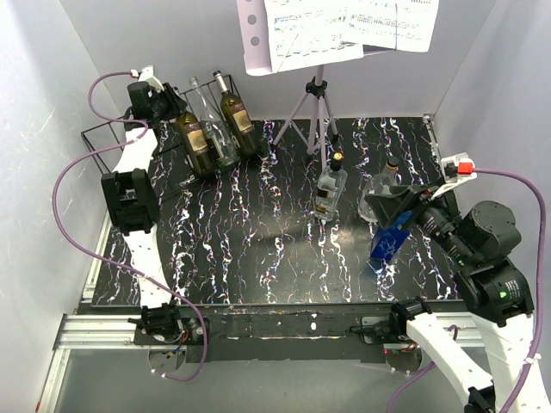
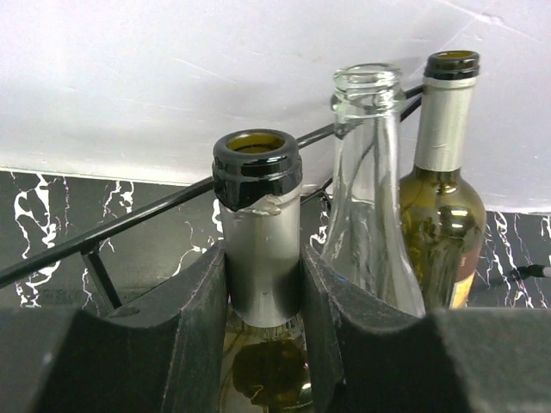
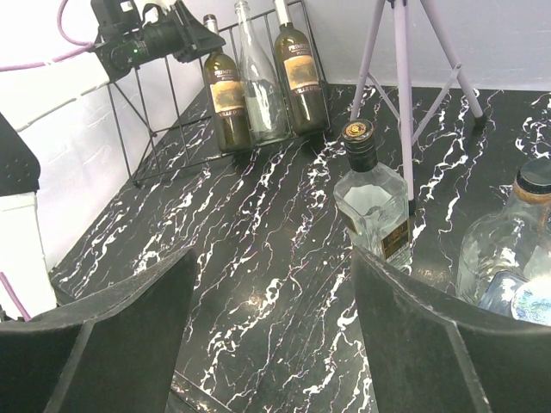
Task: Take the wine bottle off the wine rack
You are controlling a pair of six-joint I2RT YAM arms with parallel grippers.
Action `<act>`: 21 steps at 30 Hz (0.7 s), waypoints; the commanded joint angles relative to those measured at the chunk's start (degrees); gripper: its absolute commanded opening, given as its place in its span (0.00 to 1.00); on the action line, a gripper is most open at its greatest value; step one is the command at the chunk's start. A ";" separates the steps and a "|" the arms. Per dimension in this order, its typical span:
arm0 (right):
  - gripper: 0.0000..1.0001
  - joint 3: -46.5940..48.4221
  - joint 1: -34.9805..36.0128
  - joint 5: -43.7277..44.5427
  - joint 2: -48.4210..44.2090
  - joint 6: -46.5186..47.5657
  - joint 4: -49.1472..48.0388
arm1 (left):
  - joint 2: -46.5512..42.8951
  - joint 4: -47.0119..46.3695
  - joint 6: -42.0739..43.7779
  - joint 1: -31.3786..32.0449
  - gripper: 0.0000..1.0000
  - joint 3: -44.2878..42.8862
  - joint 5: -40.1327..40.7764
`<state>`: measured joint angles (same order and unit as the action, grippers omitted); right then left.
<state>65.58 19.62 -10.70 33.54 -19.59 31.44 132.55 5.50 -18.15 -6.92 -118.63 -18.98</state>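
while my right claw (image 3: 271, 318) hangs wide open and empty above the right side of the worktop (image 3: 258, 224), with a square clear bottle (image 3: 372, 202) just ahead of it, my left claw (image 2: 263, 292) is closed on the foil-wrapped neck of the wine bottle (image 2: 256, 172). that bottle stands in the wine rack (image 2: 129, 222) at the back left, leftmost of three, beside a clear empty bottle (image 2: 366, 172) and a green bottle (image 2: 443, 215), against the wall (image 2: 172, 69).
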 commanded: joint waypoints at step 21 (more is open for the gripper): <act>0.80 -0.02 -0.10 0.06 -4.45 1.05 -2.52 | -36.65 -29.66 13.31 4.28 0.00 40.39 -3.69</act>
<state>65.56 19.62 -10.66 30.11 -19.27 31.18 106.48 -14.04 -8.23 -4.49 -83.79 -21.02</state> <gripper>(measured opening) 0.798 0.329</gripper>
